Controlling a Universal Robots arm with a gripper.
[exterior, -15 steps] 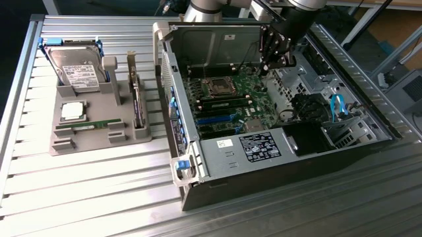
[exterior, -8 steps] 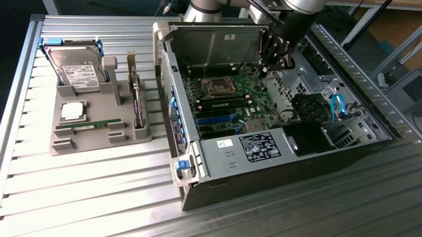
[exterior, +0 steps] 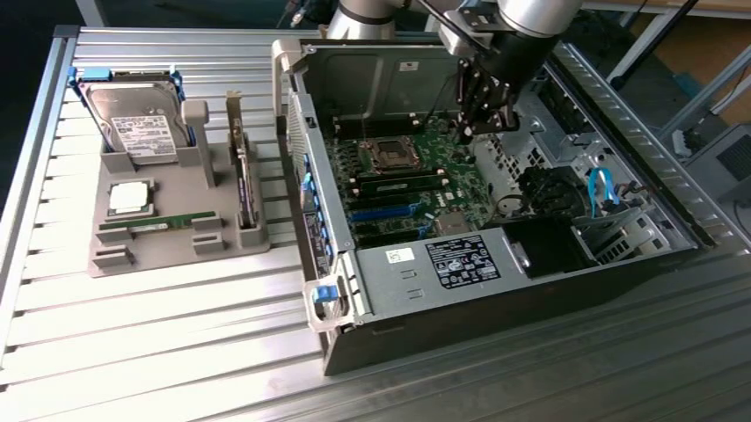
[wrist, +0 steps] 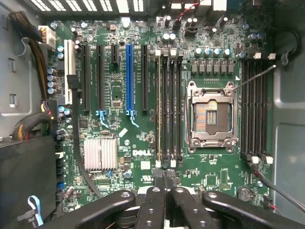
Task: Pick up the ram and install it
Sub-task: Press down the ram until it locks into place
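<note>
The ram [exterior: 158, 223], a thin green stick, lies flat in the slot behind the front one of the grey holder [exterior: 176, 251] at the exterior view's left, far from the arm. My gripper [exterior: 479, 132] hangs inside the open computer case [exterior: 493, 299], above the green motherboard [exterior: 411, 189] and close to the black memory slots [exterior: 399, 181]. In the wrist view the gripper [wrist: 165, 191] is shut, its black fingers [wrist: 153, 210] pressed together with nothing visible between them. They point at the end of the memory slots [wrist: 169, 105] beside the empty processor socket [wrist: 212, 117].
The holder also carries a hard drive [exterior: 141, 119], a square silver processor [exterior: 129, 198] and a dark expansion card [exterior: 244, 171] standing on edge. Inside the case are a black power supply [exterior: 470, 259], cables [wrist: 28, 52], a heat sink [wrist: 100, 153] and card slots [wrist: 128, 78].
</note>
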